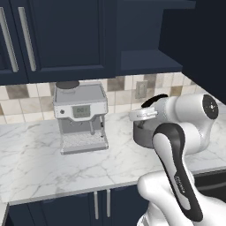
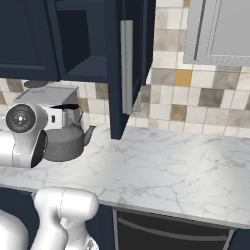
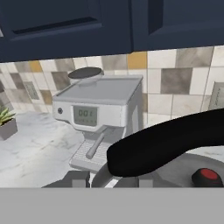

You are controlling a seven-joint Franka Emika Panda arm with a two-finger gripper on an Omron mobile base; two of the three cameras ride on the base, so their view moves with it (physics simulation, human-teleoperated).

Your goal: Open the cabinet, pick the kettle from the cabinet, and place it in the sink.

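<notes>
1. Gripping the kettle's black arched handle (image 3: 175,138), the gripper (image 3: 111,178) has its jaws closed around it from the side.
2. Kettle (image 2: 66,141) hangs directly beneath the hand, just above the marble counter (image 2: 171,166), right of the coffee machine (image 1: 81,115).
3. Cabinet (image 2: 122,63) door stands open.

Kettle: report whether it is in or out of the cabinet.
Out. The kettle hangs upright just over the marble counter, below the open cabinet, its black handle across the gripper.
</notes>
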